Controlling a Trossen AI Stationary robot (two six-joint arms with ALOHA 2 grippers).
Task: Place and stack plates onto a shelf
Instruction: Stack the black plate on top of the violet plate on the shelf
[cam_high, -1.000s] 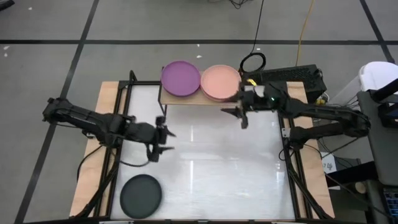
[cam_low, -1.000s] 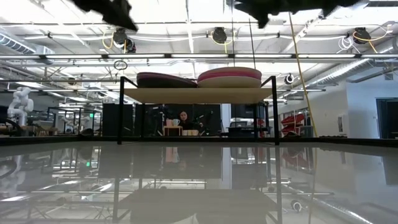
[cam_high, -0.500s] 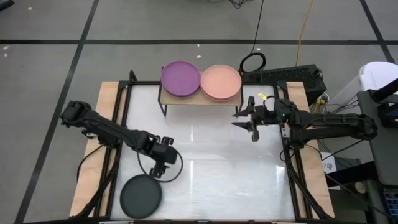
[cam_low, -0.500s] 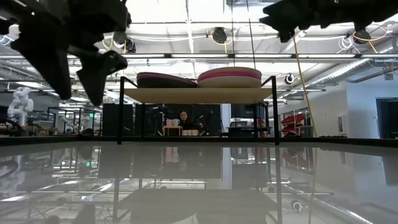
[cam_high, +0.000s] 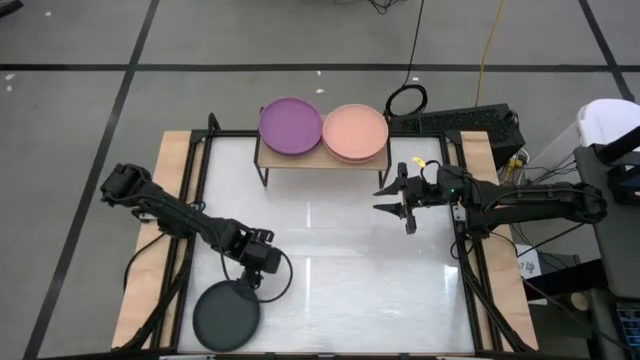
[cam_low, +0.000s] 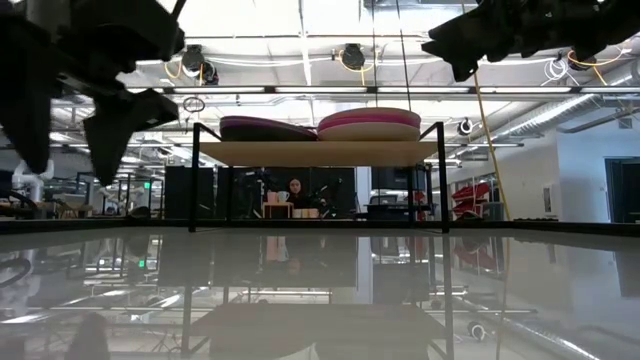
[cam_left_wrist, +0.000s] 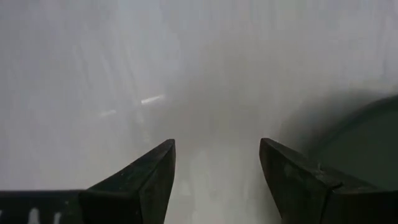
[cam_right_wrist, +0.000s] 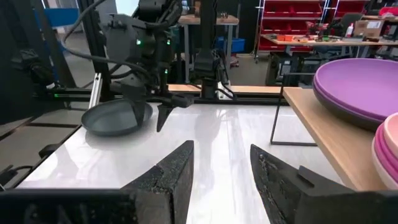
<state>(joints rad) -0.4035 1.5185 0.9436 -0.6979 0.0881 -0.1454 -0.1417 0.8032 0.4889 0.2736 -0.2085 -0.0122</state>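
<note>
Since a second ago the left gripper (cam_high: 256, 276) has swung away from the middle of the table (cam_high: 340, 270) and dropped toward the black plate (cam_high: 226, 314) at the near left corner, so picking up that plate looks like the step now beginning. Its fingers are about half open and hold nothing; in the left wrist view the plate's dark rim sits just beside one finger (cam_left_wrist: 305, 186), not between them. Over the same second the right gripper (cam_high: 398, 200) has backed off the shelf (cam_high: 300, 160), and now hangs open and empty near it. Purple plates (cam_high: 290, 125) and pink plates (cam_high: 355, 132) already rest side by side on the shelf.
</note>
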